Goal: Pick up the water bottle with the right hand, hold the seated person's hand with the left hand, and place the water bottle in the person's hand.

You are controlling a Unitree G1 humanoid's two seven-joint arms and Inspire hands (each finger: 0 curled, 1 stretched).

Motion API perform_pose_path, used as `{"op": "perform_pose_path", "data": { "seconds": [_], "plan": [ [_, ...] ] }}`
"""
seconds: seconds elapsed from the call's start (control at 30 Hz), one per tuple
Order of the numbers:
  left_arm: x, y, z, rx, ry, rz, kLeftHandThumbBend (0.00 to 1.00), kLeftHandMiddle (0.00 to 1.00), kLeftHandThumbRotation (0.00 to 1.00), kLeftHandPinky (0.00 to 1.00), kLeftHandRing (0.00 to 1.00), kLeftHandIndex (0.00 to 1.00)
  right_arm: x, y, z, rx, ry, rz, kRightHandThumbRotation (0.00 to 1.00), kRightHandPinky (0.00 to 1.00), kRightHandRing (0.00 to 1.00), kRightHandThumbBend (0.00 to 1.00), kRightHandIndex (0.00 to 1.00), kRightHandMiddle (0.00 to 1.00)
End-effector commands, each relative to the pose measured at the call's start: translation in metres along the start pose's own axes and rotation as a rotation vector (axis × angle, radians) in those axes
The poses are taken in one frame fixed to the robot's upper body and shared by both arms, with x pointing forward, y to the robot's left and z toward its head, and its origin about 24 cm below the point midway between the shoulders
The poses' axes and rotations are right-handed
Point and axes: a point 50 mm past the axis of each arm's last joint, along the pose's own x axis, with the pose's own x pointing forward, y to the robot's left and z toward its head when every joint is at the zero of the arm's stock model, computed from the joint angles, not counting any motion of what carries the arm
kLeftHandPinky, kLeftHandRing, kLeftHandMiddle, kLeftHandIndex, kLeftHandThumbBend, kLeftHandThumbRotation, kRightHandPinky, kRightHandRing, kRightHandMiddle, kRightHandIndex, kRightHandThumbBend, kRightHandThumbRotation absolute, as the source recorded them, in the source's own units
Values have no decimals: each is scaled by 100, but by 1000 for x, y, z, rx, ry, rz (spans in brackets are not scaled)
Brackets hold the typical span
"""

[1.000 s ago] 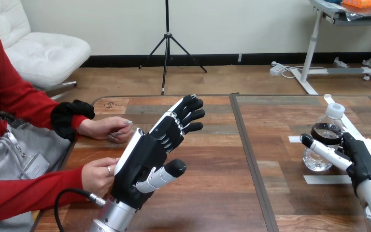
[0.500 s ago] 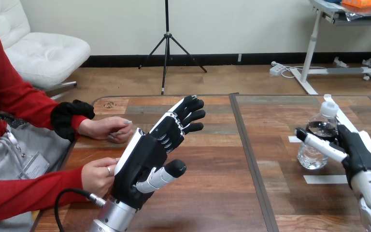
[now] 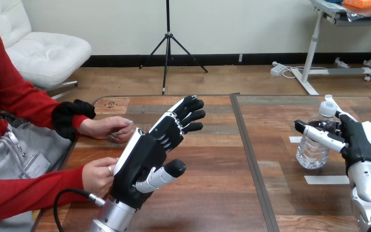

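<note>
The left hand (image 3: 145,154) is up, fingers straight and spread, holding nothing. The person's near hand (image 3: 96,176) is just beside it, so the hand-holding is not done. The right hand (image 3: 357,145) is starting to close on the bottle (image 3: 311,154). The bottle leans. Handing it over is left to do.

No readable text, numbers or signs; water bottle (image 3: 311,154) label band too small to make out.

The head camera looks forward and down across the wooden table (image 3: 212,193).
</note>
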Motion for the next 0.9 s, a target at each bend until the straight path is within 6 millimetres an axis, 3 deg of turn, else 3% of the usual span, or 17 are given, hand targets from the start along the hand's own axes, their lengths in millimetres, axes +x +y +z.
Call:
{"op": "perform_pose_path", "data": {
  "seconds": [0.0,0.37,0.87],
  "plan": [
    [12,7,9,34,-65,18,100,90,73,82,88,90,10,5,26,64,-40,-44,2,34,46,100,67,63],
    [11,8,9,38,-69,19,100,90,74,82,88,90,9,6,24,134,-32,-70,0,26,37,98,56,52],
    [10,8,9,32,-72,23,100,90,74,81,88,89,7,5,21,207,-25,-94,0,26,33,89,45,43]
  ]
}}
